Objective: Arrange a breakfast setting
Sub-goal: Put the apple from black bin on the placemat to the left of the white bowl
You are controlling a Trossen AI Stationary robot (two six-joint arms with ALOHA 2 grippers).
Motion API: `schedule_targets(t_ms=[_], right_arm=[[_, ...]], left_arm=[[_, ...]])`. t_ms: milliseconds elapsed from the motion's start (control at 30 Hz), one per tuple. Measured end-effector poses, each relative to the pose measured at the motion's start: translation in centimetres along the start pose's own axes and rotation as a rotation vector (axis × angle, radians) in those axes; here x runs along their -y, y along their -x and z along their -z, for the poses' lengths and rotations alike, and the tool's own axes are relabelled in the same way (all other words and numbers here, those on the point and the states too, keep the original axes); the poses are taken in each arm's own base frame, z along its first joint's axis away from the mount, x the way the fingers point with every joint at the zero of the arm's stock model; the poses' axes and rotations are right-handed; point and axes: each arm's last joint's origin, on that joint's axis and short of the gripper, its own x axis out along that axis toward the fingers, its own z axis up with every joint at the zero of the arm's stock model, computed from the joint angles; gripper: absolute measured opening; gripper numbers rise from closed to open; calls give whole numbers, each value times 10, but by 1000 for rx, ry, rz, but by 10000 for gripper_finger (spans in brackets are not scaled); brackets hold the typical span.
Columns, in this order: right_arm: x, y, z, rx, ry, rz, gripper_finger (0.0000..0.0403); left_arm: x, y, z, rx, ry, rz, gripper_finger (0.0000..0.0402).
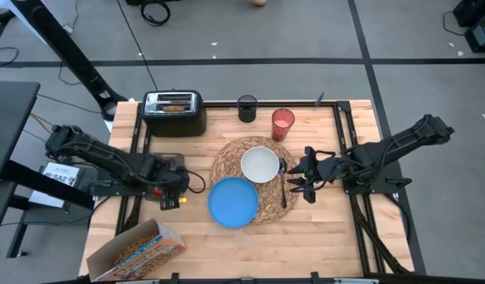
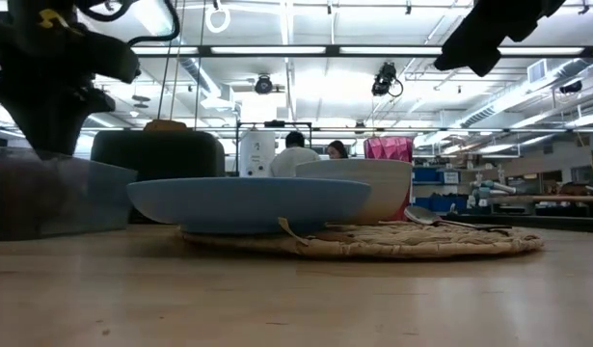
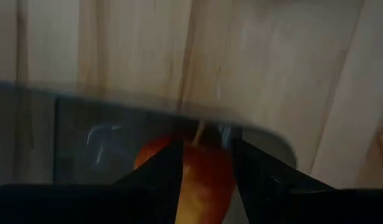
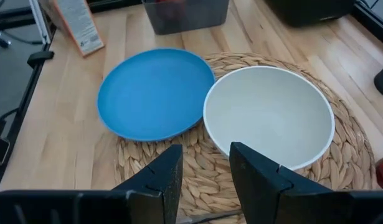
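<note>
The red apple (image 3: 200,174) fills the near part of the left wrist view, sitting between the left gripper (image 3: 207,163)'s two dark fingers, which flank it closely on both sides; whether they already press on it I cannot tell. The apple lies inside a clear plastic bin (image 1: 167,162) at about nine o'clock from the woven straw placemat (image 1: 226,158) in the high view (the bin's rim crosses the wrist picture as a pale band).

On the placemat the white bowl (image 1: 260,165) sits near the centre, and the blue plate (image 1: 233,202) overlaps the mat's edge at about seven o'clock, its rim beside the bowl. The metal spoon (image 1: 283,185) lies on the mat at three o'clock, next to the bowl. The translucent red cup (image 1: 282,124) stands just off the mat at one o'clock. A toaster (image 1: 173,113) with a toast slice (image 1: 174,107) in it sits at ten o'clock, and a cereal box (image 1: 138,251) lies at seven o'clock near the table's front.

The right gripper (image 4: 200,171) hovers over the mat's three o'clock edge, fingers partly apart and holding nothing.

My judgement of the risks: the round, smooth apple may roll or squirt out of a shallow pinch, the fingers may catch the bin's wall on the lift and drag the bin, and a carry toward the mat may clip the plate's overhanging rim
</note>
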Motion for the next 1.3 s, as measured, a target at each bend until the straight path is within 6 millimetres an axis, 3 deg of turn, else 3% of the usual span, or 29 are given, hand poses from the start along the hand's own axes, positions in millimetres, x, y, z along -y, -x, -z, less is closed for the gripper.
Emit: schedule_targets(t_ms=[200,533,833,1133,1300], right_arm=[[0,-5,-1,9,-14,15,141],[5,-9,-4,22,-30,46,141],[5,-9,-6,37,-42,45,141],[5,-9,-6,37,-57,45,141],[5,-9,-5,37,-69,45,141]], left_arm=[[-1,1,1,-13,-41,-11,142],[-20,-6,14,-165,3,-107,142],[-15,17,-5,-66,-135,-32,142],[-17,-15,9,-109,-210,61,142],[-21,-17,6,-114,-184,62,142]])
